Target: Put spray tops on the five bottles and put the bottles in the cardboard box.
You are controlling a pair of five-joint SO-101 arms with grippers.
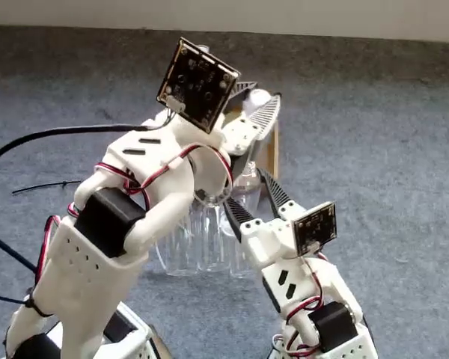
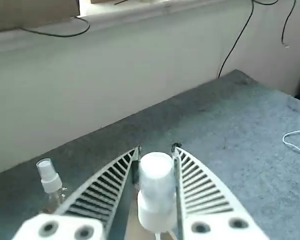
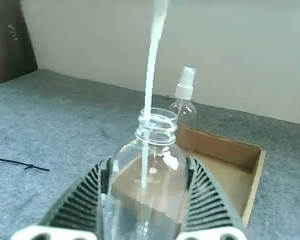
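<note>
My left gripper [image 2: 156, 148] is shut on a white spray top [image 2: 155, 192], held high over the table [image 1: 258, 101]. Its thin dip tube [image 3: 152, 60] hangs down into the open neck of a clear bottle [image 3: 147, 185]. My right gripper [image 3: 149, 165] is shut on that bottle's body and holds it upright [image 1: 245, 191]. A second bottle with a spray top on it [image 3: 184, 97] stands at the far side of the cardboard box [image 3: 240, 165], also seen as a small capped bottle [image 2: 49, 177] in the left wrist view.
Several clear uncapped bottles [image 1: 198, 243] stand grouped on the grey carpet between the two arms. The cardboard box [image 1: 274, 153] lies just behind them. Black cables [image 1: 37, 187] trail on the carpet at the left.
</note>
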